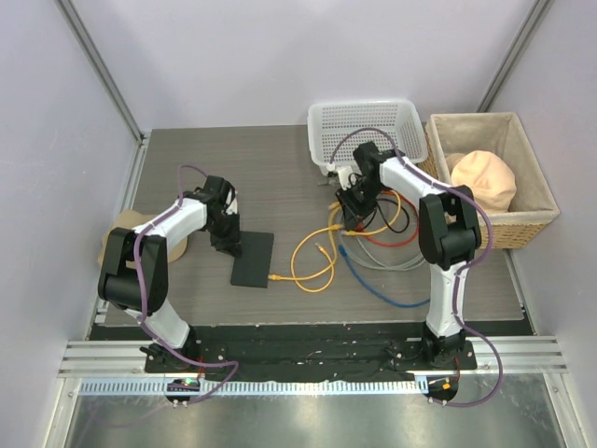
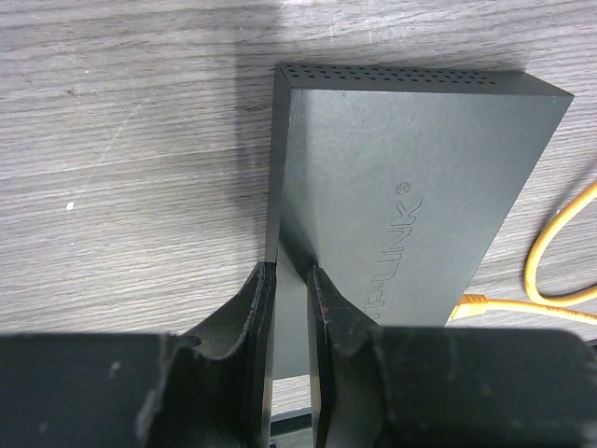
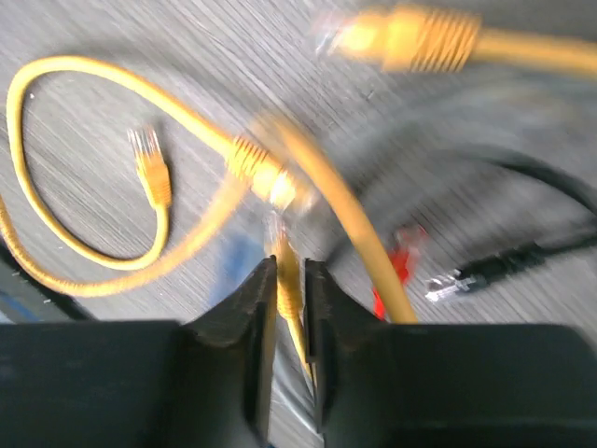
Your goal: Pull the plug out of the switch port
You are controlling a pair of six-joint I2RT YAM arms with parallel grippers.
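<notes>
The switch (image 1: pixel 254 259) is seen on the table (image 1: pixel 187 168), left of centre, with a plug (image 1: pixel 277 277) seated at its near right corner. Its edge is pinched by the left gripper (image 2: pixel 291 273). A yellow cable (image 3: pixel 289 287) lies beyond the narrow jaws of the right gripper (image 3: pixel 290 268).

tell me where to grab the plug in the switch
The yellow boot of the plug, just where it leaves the switch. Come from the right with fingers across it: it sticks out sideways there, and the left gripper clamps its far side.
</notes>
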